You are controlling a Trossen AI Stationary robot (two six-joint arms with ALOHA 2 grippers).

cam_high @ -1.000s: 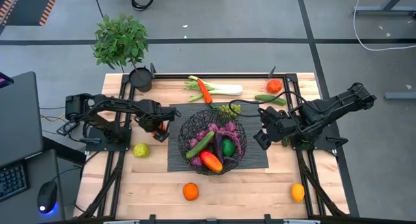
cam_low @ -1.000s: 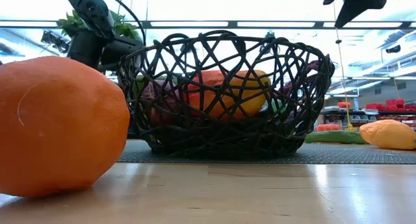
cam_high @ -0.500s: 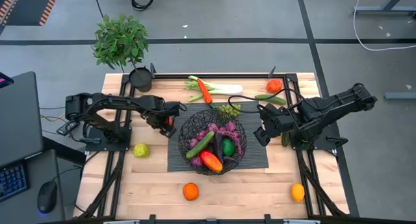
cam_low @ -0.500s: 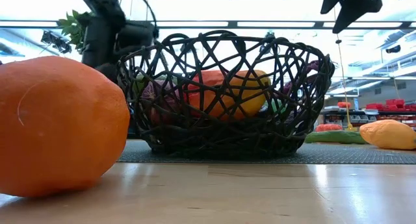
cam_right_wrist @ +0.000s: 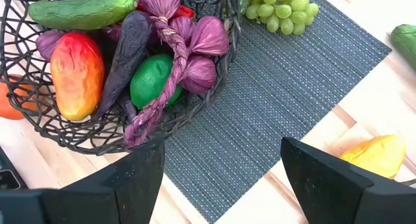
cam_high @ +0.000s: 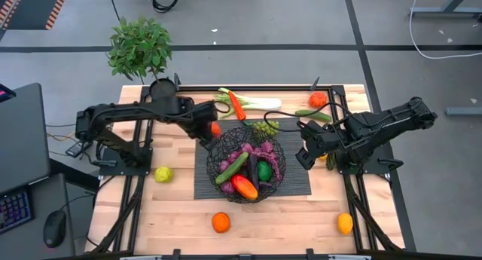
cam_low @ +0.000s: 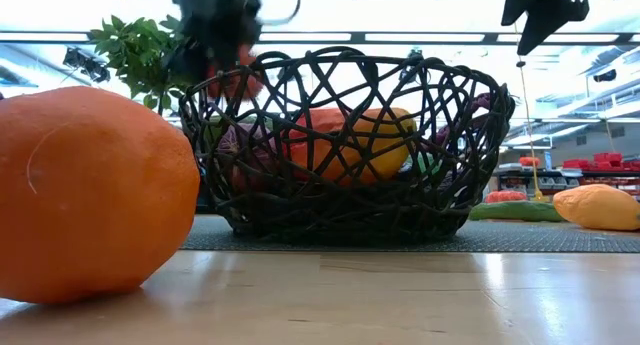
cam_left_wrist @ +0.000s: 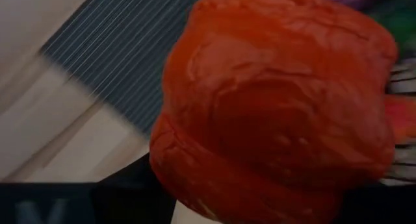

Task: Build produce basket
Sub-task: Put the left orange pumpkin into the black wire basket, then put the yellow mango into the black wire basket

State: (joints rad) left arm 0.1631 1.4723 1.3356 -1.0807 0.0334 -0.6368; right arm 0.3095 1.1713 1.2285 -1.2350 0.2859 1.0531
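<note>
The basket [cam_high: 213, 151], a black wire bowl on a grey mat [cam_high: 294, 181], holds a cucumber [cam_high: 232, 166], a green fruit [cam_high: 263, 171], an orange-red fruit [cam_high: 244, 187] and purple bulbs [cam_right_wrist: 195, 49]. My left gripper [cam_high: 206, 130] hangs over the basket's far-left rim, shut on a lumpy red fruit [cam_high: 215, 128]. The fruit fills the left wrist view [cam_left_wrist: 273, 100]. My right gripper [cam_high: 305, 151] waits open above the mat's right edge, nothing between its fingers [cam_right_wrist: 136, 178]. My left gripper pinches the red fruit between its two fingers, coming steeply from above. The fruit itself hides the fingers in the wrist view; only a dark finger edge [cam_left_wrist: 130, 198] shows beside its near side [cam_left_wrist: 182, 172]. It hangs below the gripper [cam_low: 232, 80], clear of table and basket.
Grapes [cam_high: 265, 126], a leek [cam_high: 256, 103], a tomato [cam_high: 318, 99] and a cucumber [cam_high: 311, 115] lie at the far side. A yellow-green fruit [cam_high: 163, 174], an orange [cam_high: 220, 222] and a yellow fruit [cam_high: 344, 223] lie nearer. A potted plant [cam_high: 141, 49] stands far left.
My left gripper has risen from the table left of the mat and swung toward the far right, up to the basket's rim. The red fruit has gone with it, lifted clear of the table. My right arm has kept still.
</note>
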